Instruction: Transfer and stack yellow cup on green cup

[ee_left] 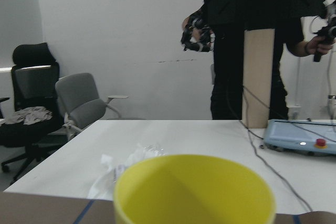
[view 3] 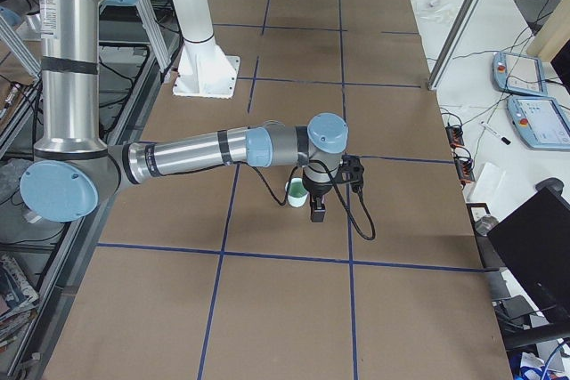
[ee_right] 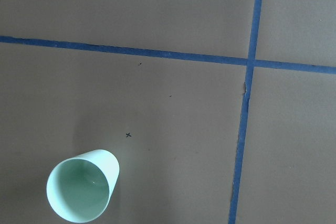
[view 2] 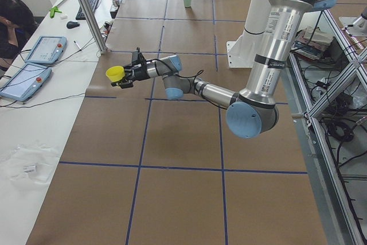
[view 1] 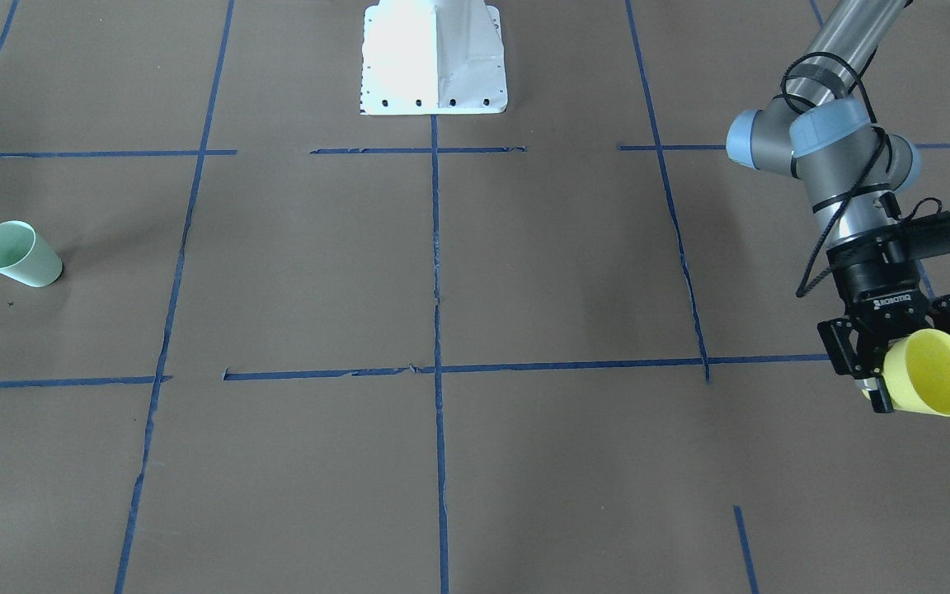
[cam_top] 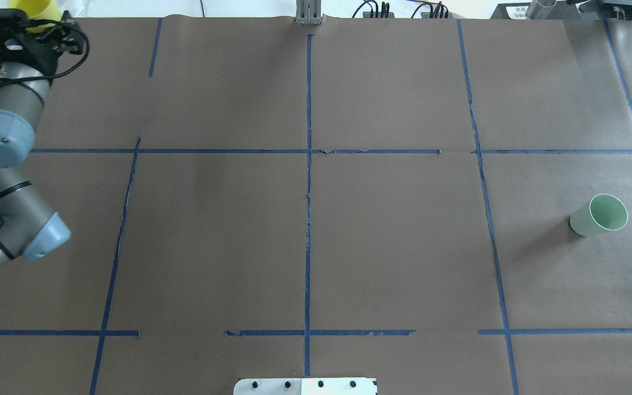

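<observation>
Exterior front-facing view: yellow cup is pinched between the fingers of the left gripper, held off the table at the robot's left end. Green cup stands upright at the opposite end, well apart. Right gripper hangs near the green cup; it is open.

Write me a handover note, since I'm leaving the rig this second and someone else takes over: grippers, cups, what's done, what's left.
Left gripper: shut on the yellow cup, held in the air at the robot's far left.
Right gripper: seen only in the right side view, near the green cup; open.
Green cup: upright, empty, on the robot's right side.
Done: yellow cup picked up.
Left: carry it across and stack it on the green cup.
</observation>
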